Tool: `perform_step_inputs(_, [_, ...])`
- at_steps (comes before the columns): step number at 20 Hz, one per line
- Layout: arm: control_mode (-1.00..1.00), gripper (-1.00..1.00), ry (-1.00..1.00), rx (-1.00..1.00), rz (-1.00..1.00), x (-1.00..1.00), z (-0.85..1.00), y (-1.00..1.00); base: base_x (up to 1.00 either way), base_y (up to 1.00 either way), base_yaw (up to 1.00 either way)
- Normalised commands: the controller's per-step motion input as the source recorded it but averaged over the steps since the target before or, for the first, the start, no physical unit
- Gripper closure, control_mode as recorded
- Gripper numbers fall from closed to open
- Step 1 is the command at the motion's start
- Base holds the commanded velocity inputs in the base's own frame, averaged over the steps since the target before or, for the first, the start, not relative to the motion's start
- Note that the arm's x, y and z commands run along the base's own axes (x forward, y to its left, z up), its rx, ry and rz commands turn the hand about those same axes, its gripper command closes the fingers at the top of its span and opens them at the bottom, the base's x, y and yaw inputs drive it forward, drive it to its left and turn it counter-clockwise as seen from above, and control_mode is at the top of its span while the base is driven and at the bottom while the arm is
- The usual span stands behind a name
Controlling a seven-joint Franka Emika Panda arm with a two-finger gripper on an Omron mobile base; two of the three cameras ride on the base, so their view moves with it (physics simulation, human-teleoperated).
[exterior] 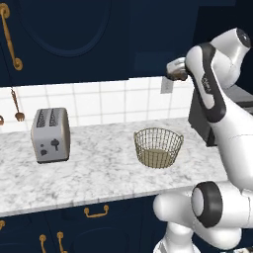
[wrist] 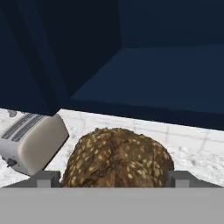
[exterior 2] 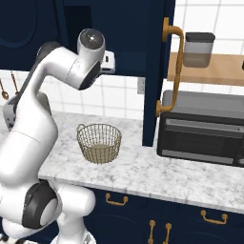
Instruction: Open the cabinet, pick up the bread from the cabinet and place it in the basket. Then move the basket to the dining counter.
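Observation:
The bread [wrist: 116,157], a round brown seeded loaf, sits between my two fingertips in the hand view and spans the whole gap. It hangs just outside the cabinet's [wrist: 166,74] dark shelf, with backsplash and worktop behind it. My gripper [wrist: 113,179] is shut on it with the jaws wide. From the base, the gripper [exterior: 174,70] [exterior 2: 110,62] is level with the cabinet's lower edge. The cabinet door [exterior 2: 157,71] stands swung open. The wire basket [exterior: 158,147] [exterior 2: 99,142] rests empty on the marble worktop, below the hand. The dining counter is out of view.
A silver toaster [exterior: 50,134] [wrist: 30,140] stands on the worktop left of the basket. A dark toaster oven [exterior 2: 205,126] sits to the right, behind the open door. A jar [exterior 2: 198,48] is on a wooden shelf above it. Navy drawers [exterior 2: 157,214] run below.

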Motion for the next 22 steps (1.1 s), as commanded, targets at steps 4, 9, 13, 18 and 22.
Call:
perform_step_inputs(4, [-1.00, 1.00, 0.24, -0.13, -0.12, -0.88, -1.00, 0.08, 0.00, 0.00, 0.00])
perform_step_inputs(9, [-1.00, 1.00, 0.35, -0.12, -0.06, -0.08, -0.97, 0.22, 0.00, 0.00, 0.00])
perform_step_inputs(13, [-1.00, 1.00, 0.27, -0.01, 0.00, 0.00, -0.86, 0.00, 0.00, 0.00, 0.00])
perform_step_inputs(18, [-1.00, 1.00, 0.23, -0.01, -0.02, 0.24, -0.73, 0.00, 0.00, 0.00, 0.00])
perform_step_inputs(22, [-1.00, 1.00, 0.13, 0.00, 0.00, 0.57, -0.59, 0.00, 0.00, 0.00, 0.00])
